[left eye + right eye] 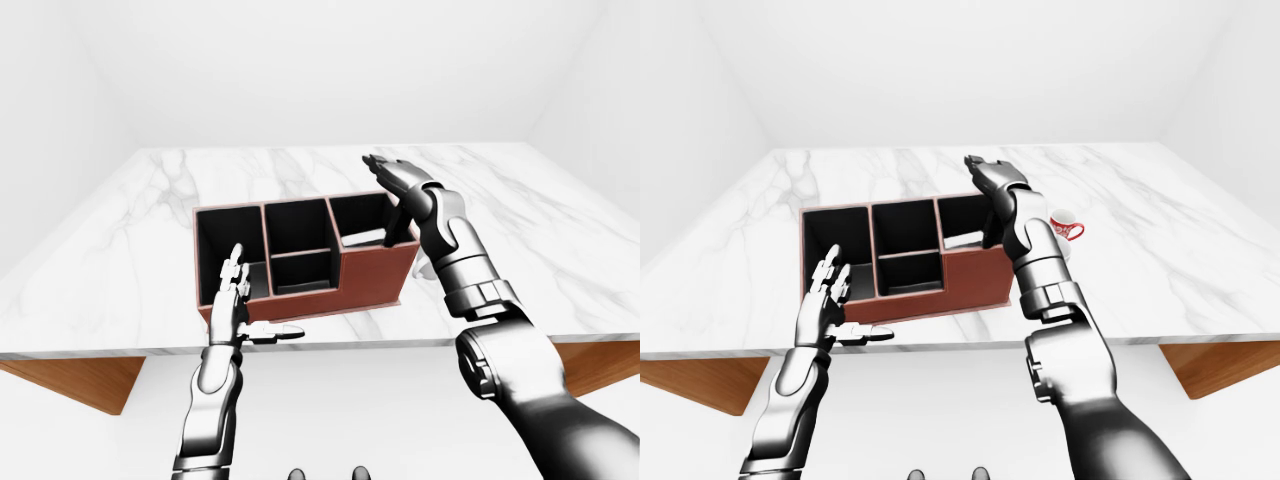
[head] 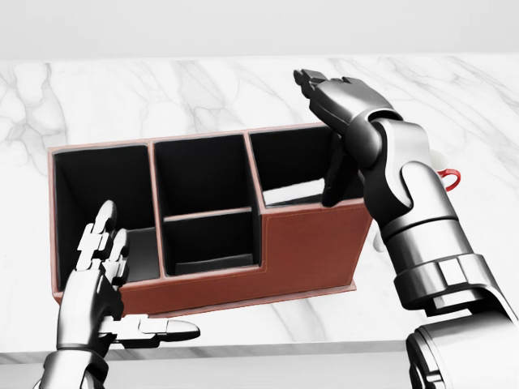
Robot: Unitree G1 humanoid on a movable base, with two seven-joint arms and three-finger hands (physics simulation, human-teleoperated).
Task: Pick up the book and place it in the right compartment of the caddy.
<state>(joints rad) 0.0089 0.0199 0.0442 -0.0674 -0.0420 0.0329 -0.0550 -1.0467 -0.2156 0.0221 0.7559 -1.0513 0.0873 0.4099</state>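
White walls and a marble counter (image 1: pixel 120 250) fill the scene, and the counter's near edge runs across the lower middle of the eye views. Nearest, the left hand (image 2: pixel 104 271) hovers at the caddy's left end with its 3 fingers spread, holding nothing. Next comes the caddy (image 2: pixel 308 251), brown outside and black inside. The book (image 2: pixel 334 182) sits low in its right compartment, along the front wall; its visible white edge is nearly level, running left to right in the head view. Above it the right hand (image 2: pixel 324 87) is spread and grips nothing. A red and white cup (image 1: pixel 1065 227) sits beside the caddy, farther right.

The risk, as I judge it, is that the right forearm passes very near the book and the caddy wall. A careless pull away could knock the book or push the caddy toward the cup.
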